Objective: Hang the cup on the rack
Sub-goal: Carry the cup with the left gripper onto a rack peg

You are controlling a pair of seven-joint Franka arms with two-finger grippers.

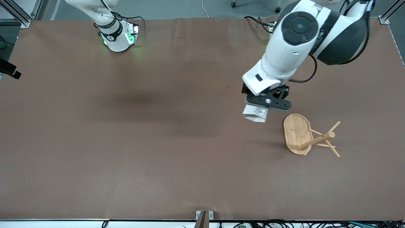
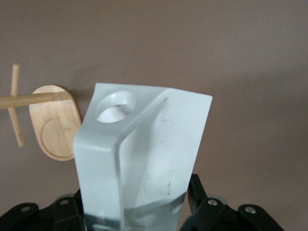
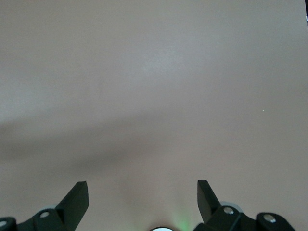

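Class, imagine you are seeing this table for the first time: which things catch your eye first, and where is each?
The left gripper holds a small white faceted cup above the brown table. Beside it, toward the left arm's end, stands a light bamboo rack with thin pegs. The right gripper waits open over bare table.

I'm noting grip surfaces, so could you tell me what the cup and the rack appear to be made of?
The cup: matte white with sharp flat facets and faint scuffs, probably plastic, possibly printed; ceramic can't be ruled out. The left gripper holds it. The rack: pale bamboo or light wood, with visible grain on its oval base, unpainted and smooth.
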